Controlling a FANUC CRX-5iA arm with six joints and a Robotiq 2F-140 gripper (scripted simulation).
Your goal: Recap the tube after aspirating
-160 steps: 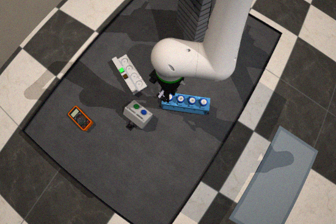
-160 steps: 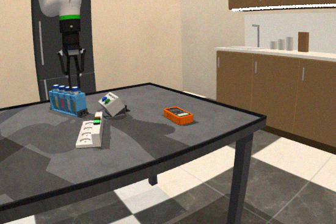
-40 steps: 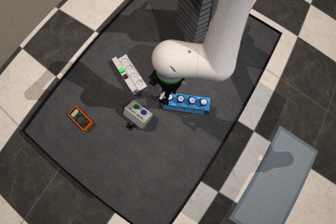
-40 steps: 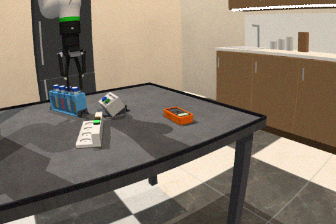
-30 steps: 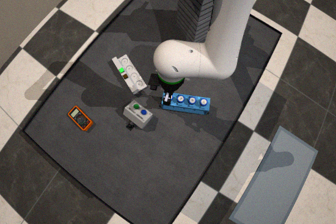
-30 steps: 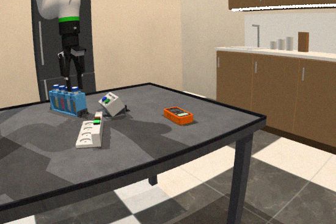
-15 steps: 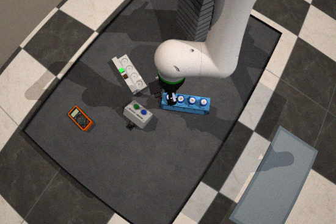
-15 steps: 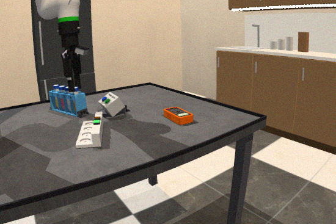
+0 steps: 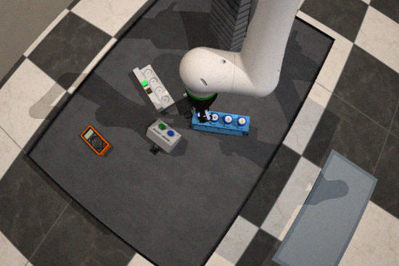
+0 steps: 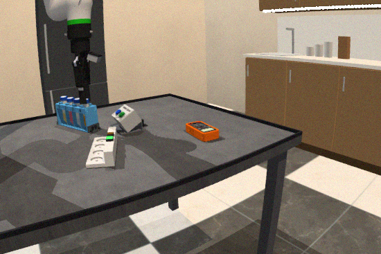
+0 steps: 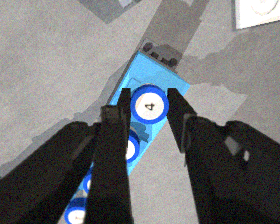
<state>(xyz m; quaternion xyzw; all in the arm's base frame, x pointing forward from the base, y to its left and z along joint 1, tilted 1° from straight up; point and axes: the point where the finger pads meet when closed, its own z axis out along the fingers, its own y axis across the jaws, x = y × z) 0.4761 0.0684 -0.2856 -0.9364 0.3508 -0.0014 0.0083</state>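
Observation:
The blue decapping station [image 9: 220, 123] stands on the dark table and also shows in the exterior view [image 10: 77, 117]. My gripper [image 11: 148, 102] points straight down over its end tube. The fingers are shut on the blue-rimmed cap marked 4 [image 11: 149, 106], which sits on top of tube 4. The cap of tube 3 [image 11: 131, 149] is partly hidden by my left finger. The other caps [image 9: 228, 119] sit on their tubes. The white cap tray [image 9: 154, 86] lies to the left with its green lamp [image 9: 144, 83] lit; its nests look empty.
The grey key housing [image 9: 164, 135] with a green key [image 9: 162, 126] and a blue key [image 9: 170, 133] sits just in front of the tray. An orange multimeter [image 9: 95, 140] lies at the left. The arm's base column [image 9: 232, 1] stands behind.

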